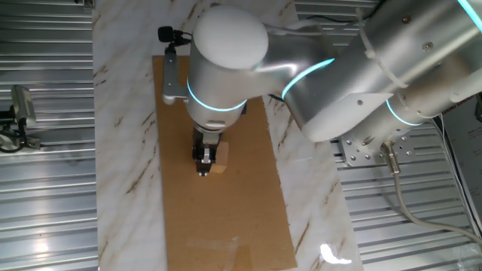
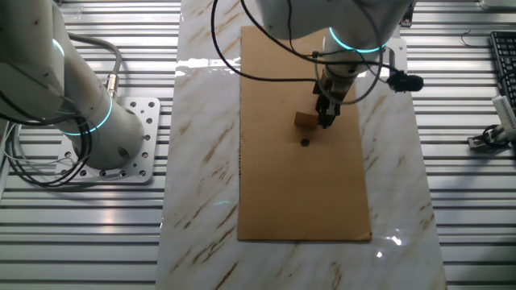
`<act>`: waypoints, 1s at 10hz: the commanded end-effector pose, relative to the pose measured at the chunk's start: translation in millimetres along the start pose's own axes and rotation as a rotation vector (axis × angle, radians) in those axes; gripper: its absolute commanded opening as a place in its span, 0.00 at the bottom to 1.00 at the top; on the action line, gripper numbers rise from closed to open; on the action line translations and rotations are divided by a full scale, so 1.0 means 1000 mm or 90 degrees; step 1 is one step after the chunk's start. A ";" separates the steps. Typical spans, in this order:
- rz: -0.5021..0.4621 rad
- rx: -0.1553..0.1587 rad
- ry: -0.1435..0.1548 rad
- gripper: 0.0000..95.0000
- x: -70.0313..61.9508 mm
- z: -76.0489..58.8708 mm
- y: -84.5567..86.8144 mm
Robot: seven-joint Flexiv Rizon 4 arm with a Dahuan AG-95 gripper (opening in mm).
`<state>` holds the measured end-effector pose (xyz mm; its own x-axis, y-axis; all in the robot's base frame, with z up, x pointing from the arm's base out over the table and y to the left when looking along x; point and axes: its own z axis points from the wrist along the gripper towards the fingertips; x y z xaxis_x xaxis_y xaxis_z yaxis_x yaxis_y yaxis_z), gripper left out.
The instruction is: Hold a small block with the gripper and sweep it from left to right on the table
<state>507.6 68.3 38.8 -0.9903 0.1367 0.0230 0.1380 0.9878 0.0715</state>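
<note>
Gripper (image 1: 203, 164) low at frame centre | block (image 1: 218, 159), plain tan cube, touching its fingers | grip unclear | board (image 2: 298, 185) beneath

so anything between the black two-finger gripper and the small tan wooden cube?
Nothing shows between them: the black two-finger gripper stands right beside the small tan wooden cube on the brown board. The other fixed view shows it best; actual contact is unclear.

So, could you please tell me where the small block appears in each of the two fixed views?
One fixed view: the small block sits just left of centre, right of the gripper.
The other fixed view: the block sits right of centre, upper half, left of the gripper.
Shared landmark: the brown board beneath it.
</note>
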 end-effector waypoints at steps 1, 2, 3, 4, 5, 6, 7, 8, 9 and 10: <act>0.008 0.004 -0.008 0.00 0.000 0.028 0.006; 0.009 0.008 -0.009 0.00 0.001 0.029 0.008; 0.009 0.017 -0.009 0.00 0.001 0.029 0.011; 0.013 0.009 -0.009 0.00 0.002 0.029 0.012; 0.024 -0.017 -0.016 0.00 0.002 0.030 0.012; 0.031 -0.032 -0.018 0.00 0.002 0.030 0.014; 0.030 -0.028 -0.018 0.00 0.003 0.030 0.015; 0.029 -0.025 -0.017 0.00 0.003 0.030 0.015; 0.023 -0.009 -0.018 0.00 0.004 0.031 0.018; 0.022 -0.013 -0.021 0.00 0.004 0.031 0.019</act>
<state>503.7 88.4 40.4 -0.9834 0.1812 -0.0062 0.1794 0.9775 0.1109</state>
